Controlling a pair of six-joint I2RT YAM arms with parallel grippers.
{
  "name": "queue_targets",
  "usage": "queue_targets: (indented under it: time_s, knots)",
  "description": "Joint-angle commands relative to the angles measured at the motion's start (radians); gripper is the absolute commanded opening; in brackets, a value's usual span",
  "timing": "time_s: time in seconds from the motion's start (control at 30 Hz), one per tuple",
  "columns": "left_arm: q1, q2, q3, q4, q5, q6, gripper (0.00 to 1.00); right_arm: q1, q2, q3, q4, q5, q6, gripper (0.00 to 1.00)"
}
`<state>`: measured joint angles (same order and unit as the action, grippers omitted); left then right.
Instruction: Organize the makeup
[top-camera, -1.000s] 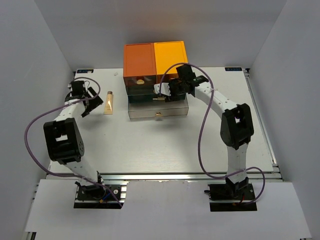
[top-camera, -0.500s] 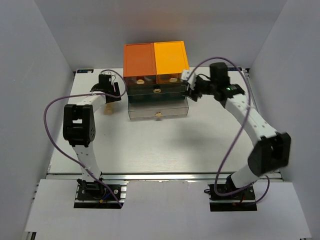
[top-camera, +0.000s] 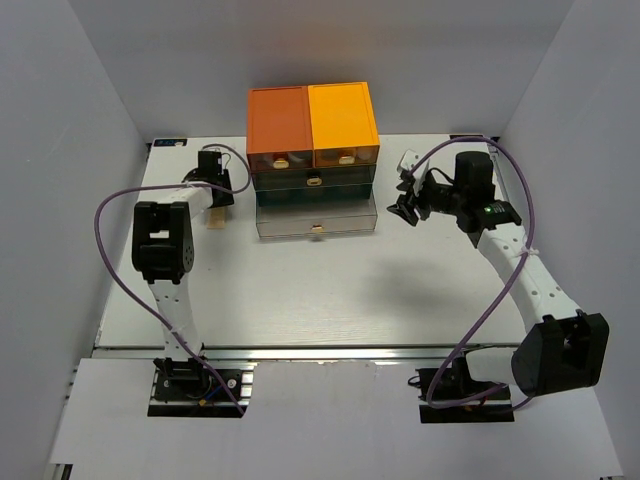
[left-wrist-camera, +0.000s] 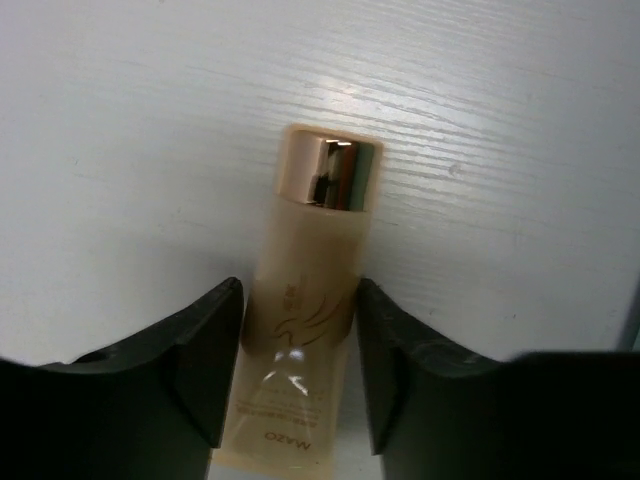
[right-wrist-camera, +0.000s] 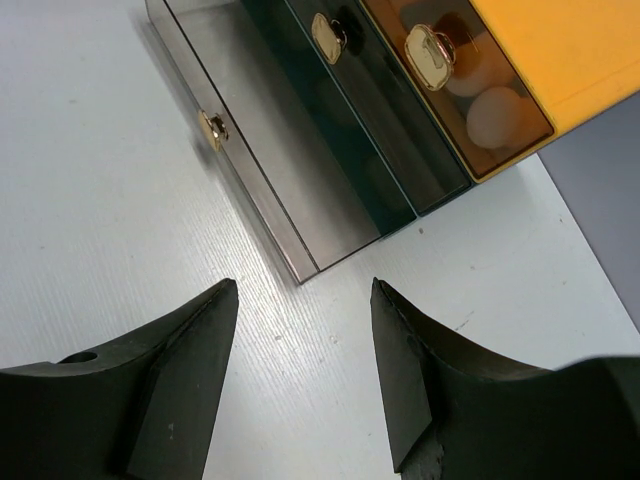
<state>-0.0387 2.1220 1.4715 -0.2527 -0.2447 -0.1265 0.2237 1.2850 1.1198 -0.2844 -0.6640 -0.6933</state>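
A beige tube (left-wrist-camera: 300, 320) with a gold cap lies flat on the white table, partly hidden under my left gripper in the top view (top-camera: 215, 218). My left gripper (left-wrist-camera: 298, 350) (top-camera: 213, 188) stands over it, a finger against each side of its body. My right gripper (right-wrist-camera: 303, 330) (top-camera: 404, 203) is open and empty, just right of the drawer box. Through the orange drawer front I see a peach sponge (right-wrist-camera: 497, 116). The other makeup is out of view.
The orange-and-dark drawer box (top-camera: 312, 118) stands at the back centre. Its clear bottom drawer (top-camera: 316, 220) sticks out toward me; its gold handle (right-wrist-camera: 211, 128) shows in the right wrist view. White walls close in the left, right and back.
My left gripper swung from left of the tube to over it and closed about it. My right arm pulled away from the drawer box front to its right side.
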Motion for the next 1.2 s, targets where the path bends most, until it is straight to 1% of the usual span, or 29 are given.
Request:
queue_targets:
  time_s: [0.0, 0.03, 0.07, 0.17, 0.3, 0.33, 0.4, 0.43, 0.47, 0.5, 0.53, 0.57, 0.6, 0.63, 0.67, 0.7, 0.73, 0.77, 0.83, 0.87, 0.9, 0.93, 1.0, 1.03, 1.07, 1.1, 1.13, 1.17]
  knots:
    - [-0.004, -0.040, -0.048, 0.000, 0.009, -0.010, 0.54, -0.015, -0.006, 0.024, 0.044, -0.034, 0.061, 0.62]
    - [-0.004, -0.051, -0.066, 0.003, -0.004, -0.031, 0.48, -0.018, -0.004, 0.029, 0.044, -0.037, 0.063, 0.62]
    - [-0.003, -0.065, -0.085, 0.018, -0.008, -0.039, 0.37, -0.020, -0.001, 0.034, 0.042, -0.040, 0.064, 0.62]
    - [-0.001, -0.126, -0.160, 0.049, -0.013, -0.058, 0.29, -0.029, 0.002, 0.029, 0.039, -0.046, 0.067, 0.62]
    - [0.025, -0.232, -0.227, 0.069, 0.004, -0.145, 0.29, -0.032, -0.012, 0.012, 0.034, -0.052, 0.081, 0.62]
    - [0.036, -0.296, -0.258, 0.073, 0.024, -0.207, 0.29, -0.032, -0.018, 0.008, 0.036, -0.052, 0.087, 0.61]
    - [0.077, -0.368, -0.296, 0.093, 0.123, -0.283, 0.29, -0.032, -0.032, -0.011, 0.040, -0.052, 0.101, 0.61]
    - [0.082, -0.446, -0.350, 0.110, 0.177, -0.365, 0.30, -0.032, -0.036, -0.018, 0.044, -0.054, 0.106, 0.61]
    - [0.085, -0.488, -0.385, 0.165, 0.226, -0.415, 0.31, -0.032, -0.042, -0.028, 0.048, -0.052, 0.115, 0.61]
    - [0.085, -0.532, -0.430, 0.214, 0.345, -0.468, 0.32, -0.034, -0.050, -0.043, 0.054, -0.051, 0.120, 0.61]
    - [0.085, -0.577, -0.480, 0.263, 0.396, -0.615, 0.33, -0.034, -0.052, -0.051, 0.057, -0.051, 0.123, 0.62]
    - [0.083, -0.662, -0.587, 0.386, 0.456, -0.715, 0.33, -0.035, -0.056, -0.063, 0.062, -0.051, 0.132, 0.61]
    - [0.082, -0.704, -0.647, 0.461, 0.470, -0.807, 0.33, -0.035, -0.058, -0.063, 0.063, -0.052, 0.136, 0.61]
    - [0.074, -0.744, -0.704, 0.527, 0.469, -0.995, 0.33, -0.035, -0.058, -0.071, 0.063, -0.054, 0.140, 0.61]
    - [0.054, -0.819, -0.803, 0.640, 0.447, -1.091, 0.33, -0.035, -0.059, -0.074, 0.063, -0.060, 0.143, 0.61]
    - [0.013, -0.851, -0.839, 0.671, 0.367, -1.170, 0.33, -0.034, -0.061, -0.074, 0.062, -0.062, 0.149, 0.61]
    - [-0.012, -0.878, -0.867, 0.693, 0.319, -1.296, 0.33, -0.034, -0.061, -0.075, 0.065, -0.063, 0.150, 0.61]
    - [-0.067, -0.908, -0.888, 0.702, 0.276, -1.346, 0.33, -0.034, -0.061, -0.075, 0.065, -0.065, 0.152, 0.61]
    - [-0.117, -0.912, -0.866, 0.667, 0.167, -1.427, 0.33, -0.034, -0.059, -0.074, 0.068, -0.068, 0.156, 0.61]
    - [-0.166, -0.896, -0.822, 0.617, 0.141, -1.453, 0.33, -0.035, -0.059, -0.072, 0.068, -0.071, 0.159, 0.61]
    - [-0.190, -0.887, -0.800, 0.598, 0.110, -1.475, 0.33, -0.034, -0.059, -0.069, 0.071, -0.074, 0.164, 0.61]
    - [-0.241, -0.875, -0.783, 0.590, 0.043, -1.504, 0.33, -0.034, -0.059, -0.068, 0.073, -0.075, 0.167, 0.61]
    - [-0.288, -0.837, -0.737, 0.580, -0.037, -1.554, 0.32, -0.035, -0.064, -0.064, 0.076, -0.075, 0.175, 0.61]
    - [-0.320, -0.820, -0.720, 0.552, -0.101, -1.578, 0.32, -0.035, -0.065, -0.064, 0.077, -0.075, 0.179, 0.61]
    - [-0.334, -0.803, -0.705, 0.534, -0.131, -1.601, 0.32, -0.035, -0.073, -0.067, 0.077, -0.075, 0.179, 0.61]
    - [-0.345, -0.771, -0.661, 0.494, -0.157, -1.630, 0.32, -0.035, -0.078, -0.069, 0.076, -0.072, 0.181, 0.61]
    - [-0.372, -0.757, -0.630, 0.378, -0.221, -1.703, 0.31, -0.035, -0.084, -0.072, 0.076, -0.071, 0.181, 0.61]
    - [-0.386, -0.742, -0.604, 0.338, -0.260, -1.723, 0.31, -0.035, -0.093, -0.075, 0.076, -0.069, 0.181, 0.61]
